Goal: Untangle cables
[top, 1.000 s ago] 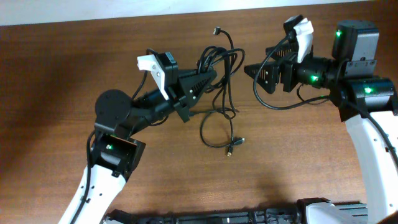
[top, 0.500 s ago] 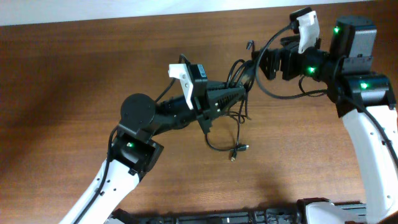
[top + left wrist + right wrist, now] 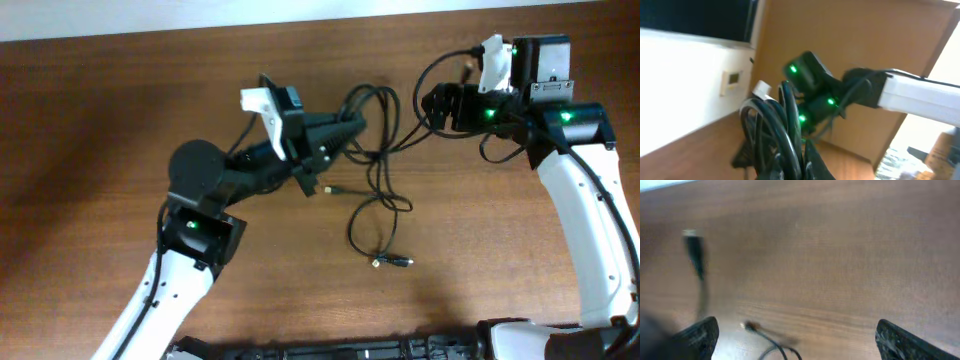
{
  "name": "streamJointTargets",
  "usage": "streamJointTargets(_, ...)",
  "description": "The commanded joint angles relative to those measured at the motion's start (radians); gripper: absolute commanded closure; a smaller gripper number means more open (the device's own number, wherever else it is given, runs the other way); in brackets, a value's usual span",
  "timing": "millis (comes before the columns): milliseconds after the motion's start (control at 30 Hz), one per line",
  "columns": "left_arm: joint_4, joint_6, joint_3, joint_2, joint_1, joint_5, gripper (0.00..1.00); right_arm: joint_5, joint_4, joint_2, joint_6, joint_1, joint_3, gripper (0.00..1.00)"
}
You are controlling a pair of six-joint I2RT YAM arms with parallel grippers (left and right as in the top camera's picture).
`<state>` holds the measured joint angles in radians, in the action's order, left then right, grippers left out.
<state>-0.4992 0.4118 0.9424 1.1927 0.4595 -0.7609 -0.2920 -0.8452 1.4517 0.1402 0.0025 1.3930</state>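
Separating thin black tangled cables [image 3: 378, 160] over the brown wooden surface [image 3: 100, 120]: left jaws clamp the bundle; right jaws, wide and empty, should next pinch one strand.

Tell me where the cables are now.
Overhead view, mid-table: the cables hang from the left gripper, loose ends trailing on the table, beside the open right gripper.

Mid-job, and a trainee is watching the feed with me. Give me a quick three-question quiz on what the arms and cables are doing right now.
1. True or false: the right gripper grips the cables.
2. Which gripper clamps the cables? A) left gripper B) right gripper C) neither
3. Fill in: the right gripper's jaws stand ____.
Key: 1 false; 2 A; 3 open.
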Motion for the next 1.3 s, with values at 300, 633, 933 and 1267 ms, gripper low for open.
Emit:
streamJointTargets(300,-0.114,-0.008,0.010,-0.043,-0.223,-0.001,1.00,-0.273,-0.175,-0.028,-0.251,-0.004,0.005,0.01)
streamJointTargets(633,-0.010,-0.027,0.010,-0.043,-0.329,0.017,0.95,-0.329,-0.156,-0.159,-0.298,-0.004,0.005,0.01)
streamJointTargets(933,0.106,-0.032,0.010,-0.043,-0.330,0.094,0.14,-0.329,-0.154,-0.176,-0.298,-0.004,0.005,0.01)
streamJointTargets(1267,0.703,-0.130,0.010,-0.043,-0.330,0.408,0.01,-0.329,-0.154,-0.153,-0.297,-0.003,0.005,0.01)
